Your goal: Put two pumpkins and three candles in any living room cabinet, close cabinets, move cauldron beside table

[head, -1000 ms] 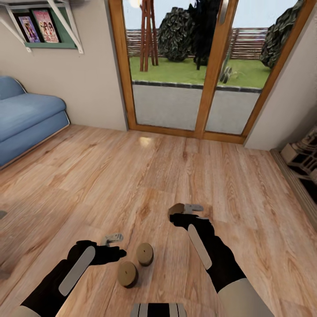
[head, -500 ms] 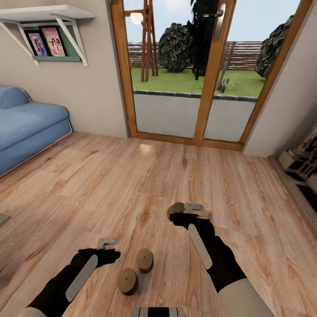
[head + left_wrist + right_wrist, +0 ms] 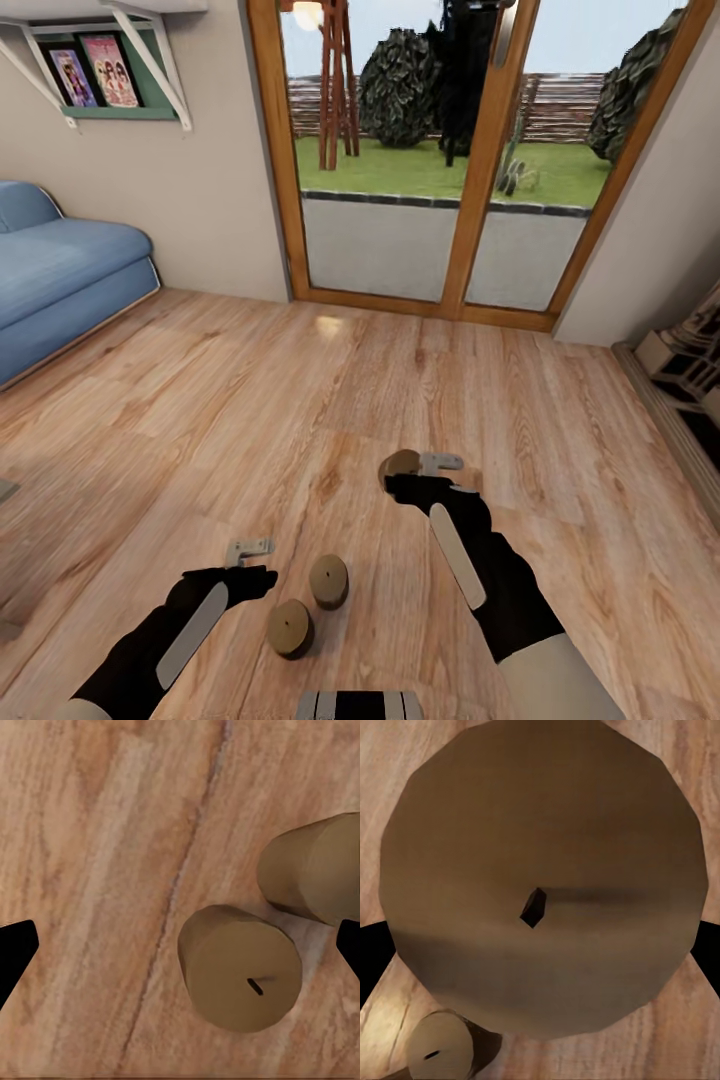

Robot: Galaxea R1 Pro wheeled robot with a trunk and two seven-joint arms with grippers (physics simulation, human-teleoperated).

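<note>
Wooden floor (image 3: 300, 400) spreads across most of the head view, with glass patio doors (image 3: 440, 160) at the top centre and a blue sofa (image 3: 60, 270) at the left edge. Candle gathering is the step in hand. The right claw (image 3: 412, 467), centre right of the frame, pinches one candle (image 3: 400, 464), which looms large in its wrist view. The left claw (image 3: 248, 555), lower left, hangs spread beside two candles (image 3: 328, 580) (image 3: 289, 627) standing on the floor near the bottom centre, not touching them. Next, I judge, it must shift over one and close. Framed pictures (image 3: 90, 70) on the upper-left shelf carry no readable writing
</note>
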